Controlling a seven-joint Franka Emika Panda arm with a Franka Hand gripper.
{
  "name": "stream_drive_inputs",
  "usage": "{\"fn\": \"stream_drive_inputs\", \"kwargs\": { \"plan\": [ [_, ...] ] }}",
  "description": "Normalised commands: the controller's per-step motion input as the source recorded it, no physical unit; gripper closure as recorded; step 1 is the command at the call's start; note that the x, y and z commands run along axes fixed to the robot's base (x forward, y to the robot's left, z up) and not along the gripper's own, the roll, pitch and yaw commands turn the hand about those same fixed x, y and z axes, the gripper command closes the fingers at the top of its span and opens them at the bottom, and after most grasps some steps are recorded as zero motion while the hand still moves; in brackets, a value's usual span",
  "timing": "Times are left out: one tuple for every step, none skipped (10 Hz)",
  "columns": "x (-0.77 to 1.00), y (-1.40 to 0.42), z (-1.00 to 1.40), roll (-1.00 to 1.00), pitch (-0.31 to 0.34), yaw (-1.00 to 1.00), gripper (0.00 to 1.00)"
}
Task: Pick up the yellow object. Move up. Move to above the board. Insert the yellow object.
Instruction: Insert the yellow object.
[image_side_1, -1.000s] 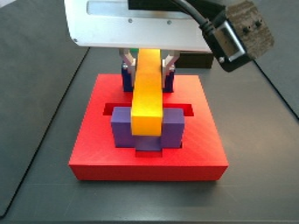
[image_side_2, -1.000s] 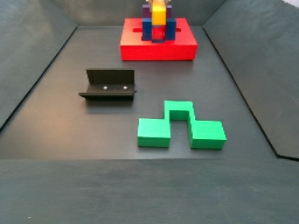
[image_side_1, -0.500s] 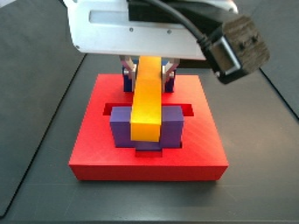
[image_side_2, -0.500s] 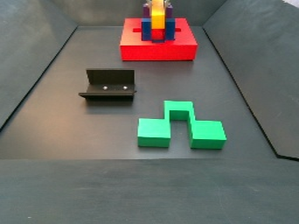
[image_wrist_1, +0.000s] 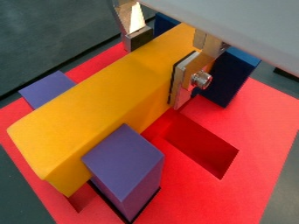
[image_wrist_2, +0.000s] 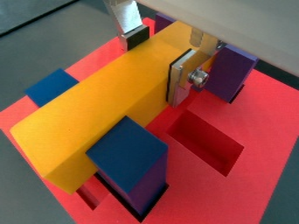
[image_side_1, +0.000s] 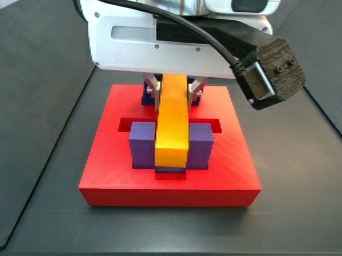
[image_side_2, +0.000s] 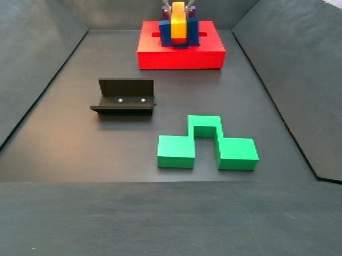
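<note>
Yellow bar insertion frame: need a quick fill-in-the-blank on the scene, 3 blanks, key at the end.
1. The gripper is shut on the ___ bar.
2. In a side view, the bar lies between two purple posts on the ___ board.
3. The dark fixture stands on the floor, apart from the ___ block.

Missing words: yellow; red; green

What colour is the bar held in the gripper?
Yellow-orange; the yellow object shows best in a wrist view, between the gripper fingers.
</note>
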Motion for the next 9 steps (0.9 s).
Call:
{"fn": "stream_drive_inputs", "kwargs": {
  "plan": [
    [0.14, 0.0, -0.12, 0.06, 0.02, 0.0, 1.0],
    [0.07, 0.0, -0.2, 0.05, 0.0, 0.0, 1.0],
    [0.0, -0.03, -0.24, 0.0, -0.01, 0.0, 1.0],
    [0.0, -0.08, -0.2, 0.0, -0.063, 0.0, 1.0],
    [-0.04, -0.09, -0.13, 0.0, -0.073, 0.07, 1.0],
    [-0.01, -0.05, -0.1, 0.0, -0.033, 0.12, 1.0],
    [-0.05, 0.0, -0.16, 0.04, -0.007, 0.09, 1.0],
    [-0.12, 0.0, -0.19, 0.04, -0.01, 0.06, 1.0],
    [-0.06, 0.0, -0.14, 0.02, -0.013, 0.08, 1.0]
  ]
}}
